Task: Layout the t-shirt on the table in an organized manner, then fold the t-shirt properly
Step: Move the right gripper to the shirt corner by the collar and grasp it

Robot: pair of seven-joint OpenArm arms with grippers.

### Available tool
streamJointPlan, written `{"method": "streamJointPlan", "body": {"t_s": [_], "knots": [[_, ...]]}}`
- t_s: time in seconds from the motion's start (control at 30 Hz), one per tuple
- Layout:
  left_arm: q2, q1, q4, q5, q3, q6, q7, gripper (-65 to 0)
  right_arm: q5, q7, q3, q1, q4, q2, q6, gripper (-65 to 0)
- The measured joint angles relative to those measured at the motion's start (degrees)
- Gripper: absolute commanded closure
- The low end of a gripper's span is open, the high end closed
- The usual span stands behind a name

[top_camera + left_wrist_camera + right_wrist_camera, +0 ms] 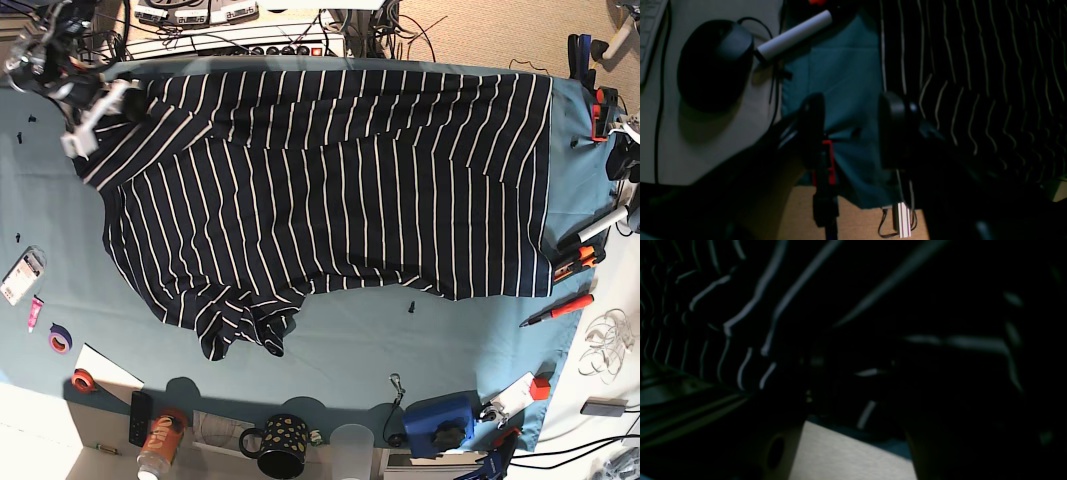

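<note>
The t-shirt (330, 190) lies spread across the far half of the table (340, 350), hem toward the base view's right edge, body mostly flat; the near sleeve (240, 325) is bunched and crumpled below the body. The right gripper (95, 115) sits at the far-left corner, at the other sleeve, with striped fabric bunched against it; its wrist view is almost black, stripes filling the frame close up, and I cannot tell whether the jaws pinch cloth or merely rest in it. The left gripper (850, 130) shows jaws standing apart over bare teal cloth just beside the shirt's hem, nothing between them. Clutter rings the work area: a red clamp (827, 161) on the table edge right under the left gripper, a white tube (795, 33) and a black computer mouse (715, 63) on the neighbouring desk. Along the near edge are a spotted mug (282, 442), a can (163, 440), a blue box (440, 420), tape rolls (60, 338); an orange-handled tool (558, 310) lies near the hem corner. Small black pins (411, 306) dot the cloth.
</note>
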Motion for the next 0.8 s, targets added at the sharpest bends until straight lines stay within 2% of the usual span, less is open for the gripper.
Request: {"method": "streamJointPlan", "body": {"t_s": [0.1, 0.27, 0.4, 0.6, 0.67, 0.8], "knots": [[0.0, -0.02, 0.0, -1.68, 0.0, 0.0, 0.02, -27.0, -5.09, 3.1, -3.1, 0.28, 0.46, 0.28, -1.64, -13.9], [0.0, -0.02, 0.0, -2.05, 0.0, 0.0, 0.02, -27.0, -5.46, 4.11, -4.79, 0.52, 0.87, 0.46, -1.99, 0.0], [0.0, -0.02, 0.0, -2.05, 0.0, 0.0, 0.02, -27.0, -6.82, 2.27, -5.33, 0.55, 5.2, -0.17, -1.99, 0.0], [0.0, -0.02, 0.0, -2.08, 0.0, 0.0, 0.0, -27.0, -6.78, 2.56, -5.31, 0.7, 15.19, -0.15, -1.9, 0.0], [0.0, -0.02, 0.0, -2.08, 0.0, 0.0, 0.0, -27.0, -8.57, 2.56, -5.31, 0.7, 16.31, -0.15, -1.97, 0.0], [0.0, -0.02, 0.0, -2.08, 0.0, 0.0, 0.0, -27.0, -12.83, 2.51, -5.31, 0.59, 16.37, -0.15, -4.87, 0.0]]}}
